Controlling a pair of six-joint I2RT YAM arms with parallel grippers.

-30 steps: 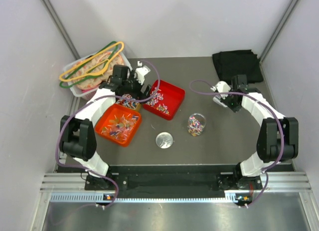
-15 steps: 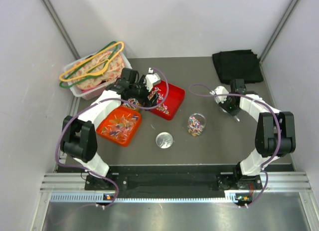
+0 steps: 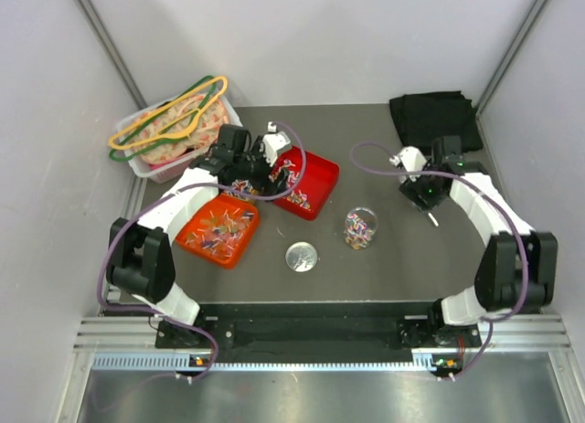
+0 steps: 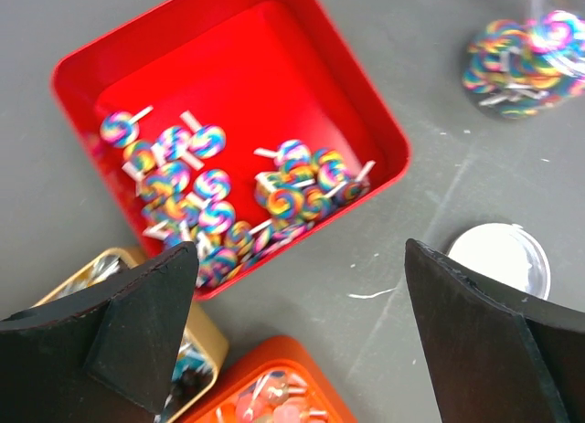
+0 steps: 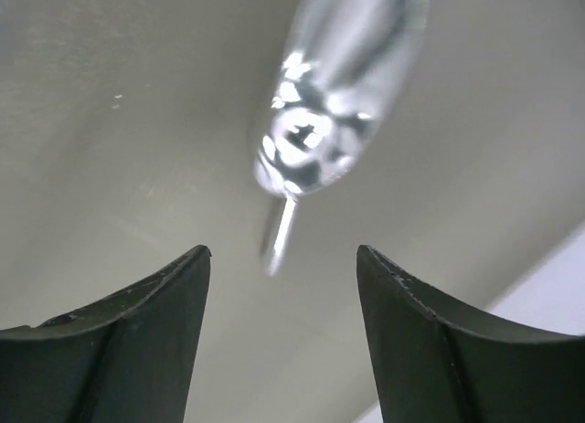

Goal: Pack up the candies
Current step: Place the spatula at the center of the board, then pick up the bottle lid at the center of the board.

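Candies (image 4: 210, 195) are seen heaped in the near-left part of a red tray (image 4: 274, 85) at mid-table. More are piled in an orange tray (image 3: 194, 235) to its near left and in a clear jar (image 3: 359, 228) to its near right. The jar's lid (image 3: 302, 257) is laid flat on the table (image 3: 384, 277), apart from the jar. A gold tin (image 4: 110, 263) is set between the two trays.

The left gripper (image 4: 302, 332) is held above the red tray's near-left edge, jaws spread wide, with nothing between them.

On the right side of the table, the right gripper (image 5: 283, 251) is pointed down at bare tabletop, jaws parted and gripping nothing. A shiny metal scoop, badly blurred, is shown just beyond the fingertips, its handle (image 5: 279, 231) aimed at the gap between them. Neither finger is touched by it. It is resting on the table.

A bin (image 3: 137, 167) topped with hangers (image 3: 183, 103) is placed at the far left corner, and a black cloth (image 3: 434, 120) at the far right.
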